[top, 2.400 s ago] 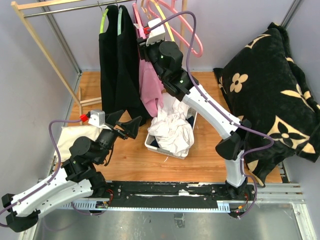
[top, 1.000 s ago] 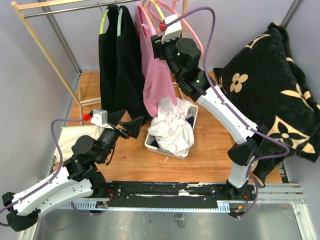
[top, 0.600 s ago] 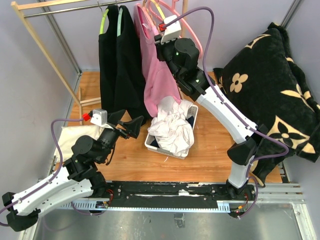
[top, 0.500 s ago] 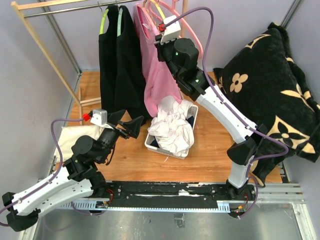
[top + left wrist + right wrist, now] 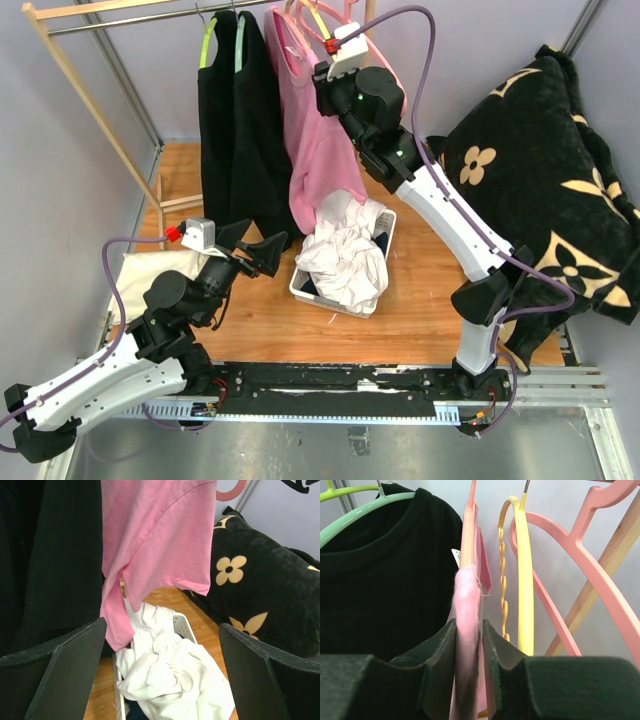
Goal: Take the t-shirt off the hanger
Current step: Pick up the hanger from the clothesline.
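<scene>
The pink t-shirt hangs on a pink hanger on the rack, and its lower hem reaches down to the basket. My right gripper is up at the shirt's shoulder. In the right wrist view its jaws are shut on the pink shoulder fabric over the hanger arm. My left gripper is low and left of the basket, wide open and holding nothing. Its wrist view looks up at the t-shirt.
Black shirts on green hangers hang just left of the pink one. Empty yellow and pink hangers hang to its right. A white basket of white laundry sits below. A black flowered blanket fills the right side. A beige cloth lies at the left.
My right gripper has moved right to the shirt's shoulder at the hanger and closed on it. The shirt now looks wider. The left arm has not moved.
</scene>
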Motion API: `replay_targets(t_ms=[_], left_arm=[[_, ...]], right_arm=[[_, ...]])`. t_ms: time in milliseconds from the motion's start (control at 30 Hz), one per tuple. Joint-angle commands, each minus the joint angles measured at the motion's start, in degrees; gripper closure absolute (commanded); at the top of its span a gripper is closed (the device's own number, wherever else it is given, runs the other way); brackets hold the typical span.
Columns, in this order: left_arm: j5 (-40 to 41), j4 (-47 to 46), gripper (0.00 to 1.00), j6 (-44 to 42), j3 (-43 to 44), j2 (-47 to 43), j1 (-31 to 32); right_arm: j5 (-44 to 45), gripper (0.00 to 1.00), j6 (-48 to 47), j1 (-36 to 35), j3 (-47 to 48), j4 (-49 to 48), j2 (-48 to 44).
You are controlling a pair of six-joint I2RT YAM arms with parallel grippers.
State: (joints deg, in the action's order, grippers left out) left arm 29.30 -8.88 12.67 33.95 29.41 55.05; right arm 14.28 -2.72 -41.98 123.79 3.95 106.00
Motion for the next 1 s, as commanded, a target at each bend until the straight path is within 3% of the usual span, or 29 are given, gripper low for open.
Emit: replay_targets(t_ms=[0,200,433,667,967], left_arm=[[0.54,-1.84,0.0,-0.26,0.28,0.26,0.41],[0.71,-1.65,0.0,-0.36,0.5,0.22,0.39],[0.86,-1.75,0.01,-0.93,1.35,1.52,0.4],[0.8,-1.9,0.0,-0.8,1.48,1.53,0.4],[1.01,-1.43,0.0,-1.0,1.82,1.17,0.41]], right_arm=[[-2.59,0.76,2.07,1.32,3.85,1.27,1.8],[-3.96,0.79,2.76,1.6,4.78,1.56,2.69],[-5.0,0.99,2.48,1.73,5.35,1.94,3.1],[-5.31,0.99,1.42,1.79,5.23,-0.61,2.89],[-6.71,0.99,1.4,1.78,-2.0,-12.97,-0.44]])
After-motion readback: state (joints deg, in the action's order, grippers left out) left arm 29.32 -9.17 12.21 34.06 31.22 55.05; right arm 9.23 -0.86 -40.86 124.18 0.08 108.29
